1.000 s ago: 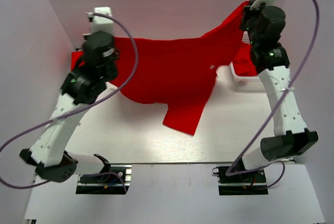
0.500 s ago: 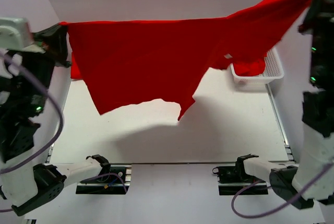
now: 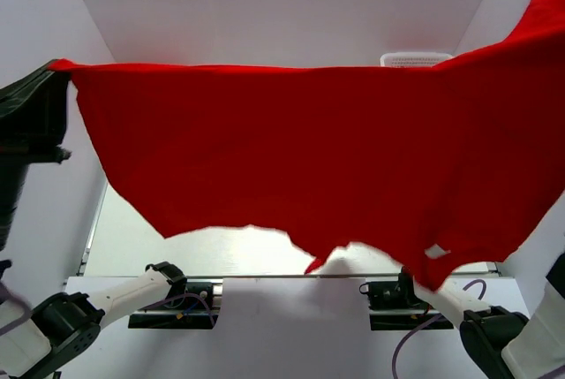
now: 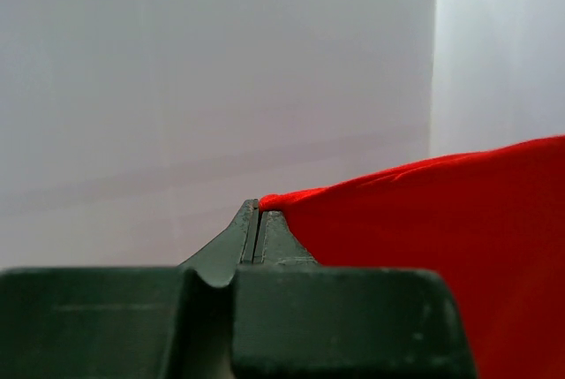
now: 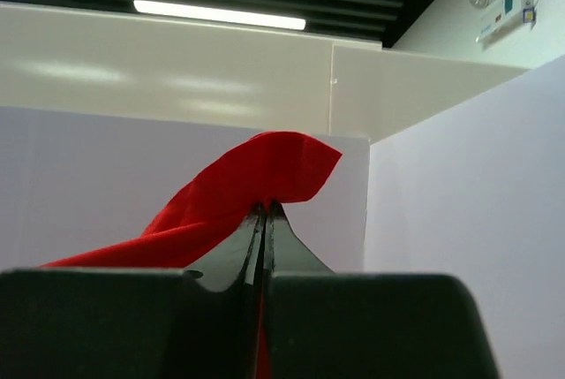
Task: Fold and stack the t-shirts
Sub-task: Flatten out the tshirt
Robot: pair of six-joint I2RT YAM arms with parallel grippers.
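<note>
A red t-shirt (image 3: 318, 158) hangs stretched wide between both grippers, held high above the table and filling most of the top view. My left gripper (image 3: 53, 70) is shut on its left corner; in the left wrist view the gripper (image 4: 258, 207) pinches the red cloth (image 4: 424, 211) at its tips. My right gripper is out of the top view past the upper right edge. In the right wrist view it (image 5: 265, 209) is shut on a fold of the shirt (image 5: 256, 171). The shirt's lower hem (image 3: 265, 231) hangs ragged near the table's front.
A white basket (image 3: 415, 59) at the back right shows only its top rim above the shirt. White walls enclose the table (image 3: 124, 238) on the left, back and right. The arm bases (image 3: 177, 291) sit at the near edge.
Both grippers have lifted the shirt higher and spread it wider. It now hangs nearer the camera, hiding the basket and most of the table. The right gripper has left the top view.
</note>
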